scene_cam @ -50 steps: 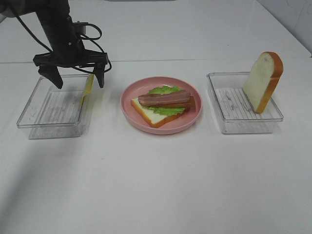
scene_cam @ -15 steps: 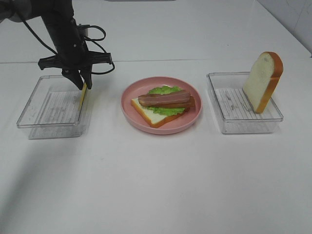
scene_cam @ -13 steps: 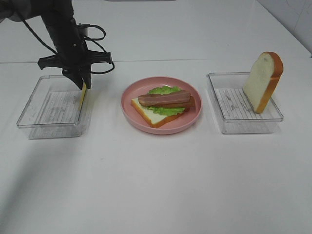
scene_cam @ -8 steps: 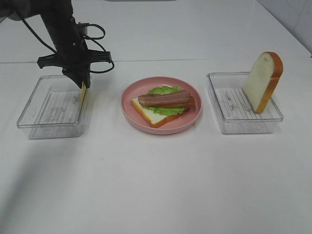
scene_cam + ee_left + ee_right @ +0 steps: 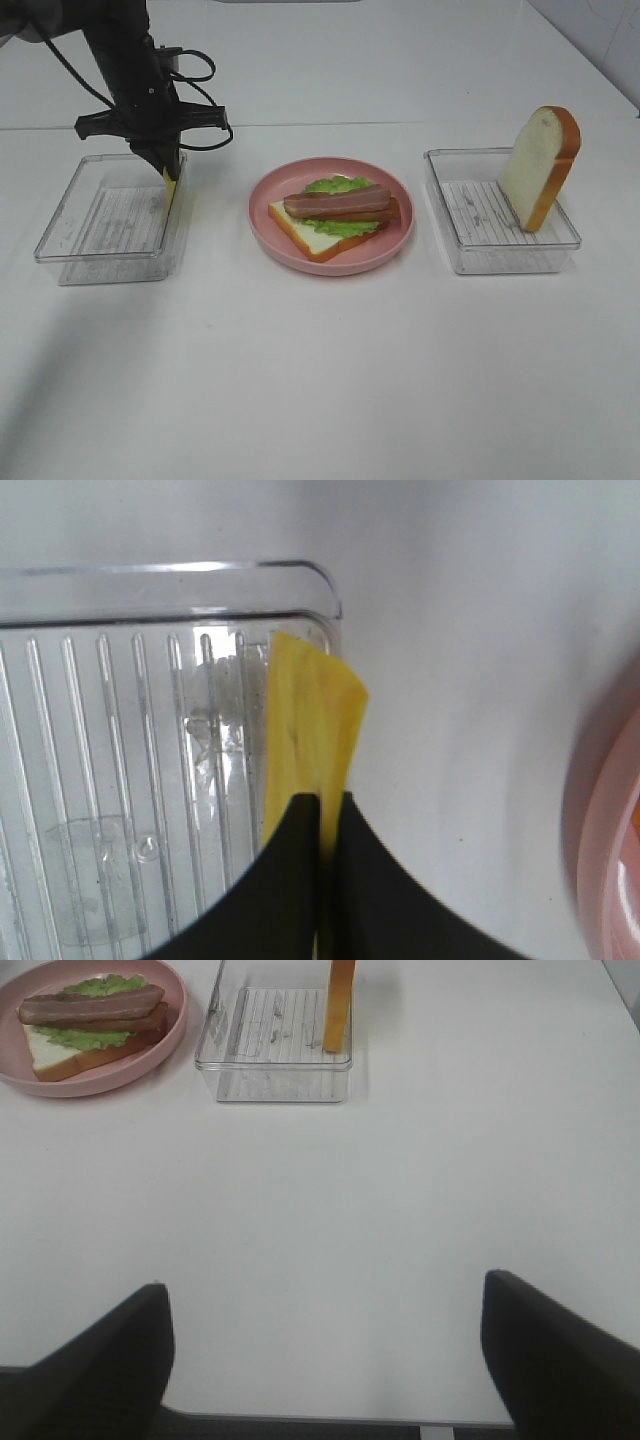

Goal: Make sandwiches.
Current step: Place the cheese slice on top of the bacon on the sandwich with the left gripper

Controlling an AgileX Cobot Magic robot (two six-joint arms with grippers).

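An open sandwich (image 5: 335,213) of one bread slice, green lettuce and brown bacon strips lies on the pink plate (image 5: 330,266); the right wrist view shows this sandwich (image 5: 90,1022) too. A second bread slice (image 5: 540,166) stands upright in the right clear tray (image 5: 480,258). At the right wall of the left clear tray (image 5: 100,222), my left gripper (image 5: 165,166) is shut on the top edge of a yellow cheese slice (image 5: 171,190). In the left wrist view the black fingers (image 5: 295,880) pinch that cheese (image 5: 310,715). My right gripper (image 5: 325,1360) is open over bare table, holding nothing.
The plate sits between the two clear trays on a white table. The right tray (image 5: 275,1060) with its bread slice (image 5: 342,1000) lies well ahead of the right gripper. A cable loops off the left arm (image 5: 130,70).
The left gripper, wide open above the tray a few seconds ago, has shut on the cheese slice. The cheese has not been lifted yet. The rest is unmoved.
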